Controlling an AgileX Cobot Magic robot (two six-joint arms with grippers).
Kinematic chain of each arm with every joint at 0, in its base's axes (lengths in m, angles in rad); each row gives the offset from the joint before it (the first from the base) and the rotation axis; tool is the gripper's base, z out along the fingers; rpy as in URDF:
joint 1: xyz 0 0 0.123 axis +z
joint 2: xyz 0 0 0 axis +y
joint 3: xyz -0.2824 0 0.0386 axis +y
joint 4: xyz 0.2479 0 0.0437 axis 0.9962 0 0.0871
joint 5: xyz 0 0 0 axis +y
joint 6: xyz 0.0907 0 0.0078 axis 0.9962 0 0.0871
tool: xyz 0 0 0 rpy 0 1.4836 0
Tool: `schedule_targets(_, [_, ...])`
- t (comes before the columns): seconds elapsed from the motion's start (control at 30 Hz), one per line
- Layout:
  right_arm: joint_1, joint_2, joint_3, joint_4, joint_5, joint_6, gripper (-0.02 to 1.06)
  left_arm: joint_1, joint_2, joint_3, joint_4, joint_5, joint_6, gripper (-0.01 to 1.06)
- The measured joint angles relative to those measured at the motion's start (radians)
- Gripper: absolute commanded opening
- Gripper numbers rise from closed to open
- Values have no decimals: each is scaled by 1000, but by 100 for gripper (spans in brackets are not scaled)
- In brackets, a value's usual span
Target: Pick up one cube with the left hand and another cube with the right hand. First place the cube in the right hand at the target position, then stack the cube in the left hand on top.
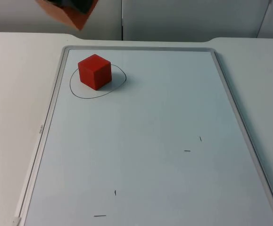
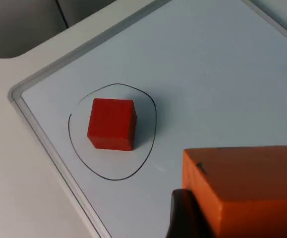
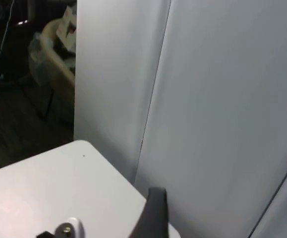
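Observation:
A red cube [image 1: 95, 71] stands inside a hand-drawn black circle [image 1: 73, 89] at the far left of the whiteboard. In the left wrist view the same red cube [image 2: 112, 124] sits within the circle [image 2: 150, 144]. My left gripper [image 1: 72, 4] hangs above and behind it, shut on an orange cube [image 1: 69, 14]. The orange cube [image 2: 247, 191] is raised off the board, apart from the red one, with a black fingertip [image 2: 185, 215] against its side. My right gripper [image 3: 152, 218] waits off the board, facing the grey partition wall.
The whiteboard has a grey frame [image 1: 56, 94] and lies on the white table [image 1: 13, 94]. A few short pen marks [image 1: 187, 150] dot its near half. The partition wall [image 1: 183, 19] closes off the far edge.

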Motion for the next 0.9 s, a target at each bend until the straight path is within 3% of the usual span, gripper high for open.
schedule_targets(0.13, [0,-50,-1,0,2,0,73,77,197,-150,-239,74,258,0])
schedule_targets(0.27, [0,-53,-2,0,4,0,73,89,338,-277,-281,139,320,0])
schedule_targets(0.67, [0,-52,56,-23,11,0,73,147,684,-651,-272,301,300,0])
schedule_targets(0.9, [0,-52,58,-23,11,-6,73,188,792,-802,-205,390,242,0])
